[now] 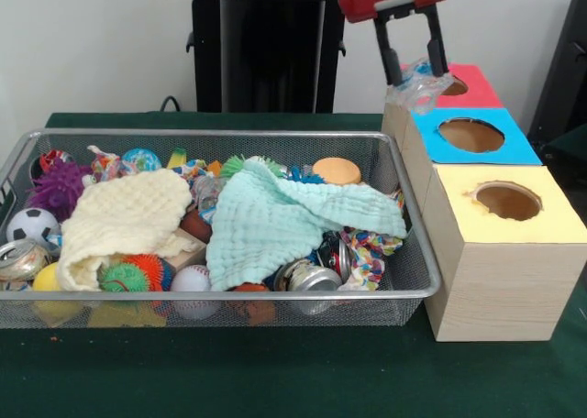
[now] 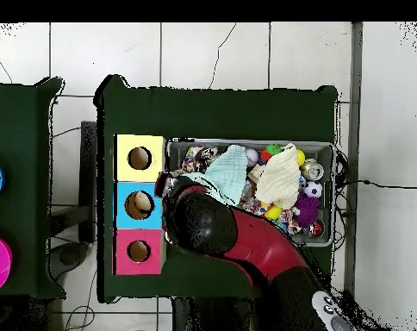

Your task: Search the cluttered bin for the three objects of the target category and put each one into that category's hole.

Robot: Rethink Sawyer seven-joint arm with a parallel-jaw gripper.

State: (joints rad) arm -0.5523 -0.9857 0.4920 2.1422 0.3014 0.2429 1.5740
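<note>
Gripper [image 1: 412,72]: fingers clenched on a clear plastic wrapper [image 1: 417,86], beside the blue box. Step: depositing. Next: centre over hole, release. Bin [image 1: 275,136] awaits further search.

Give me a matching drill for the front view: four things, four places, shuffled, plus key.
1 soccer ball
2 mint cloth
3 yellow-topped box
4 red-topped box

A farthest box in the row
B left end of the bin
C nearest box in the row
D draped over the bin's middle and right

Pairs: 1-B, 2-D, 3-C, 4-A
</note>
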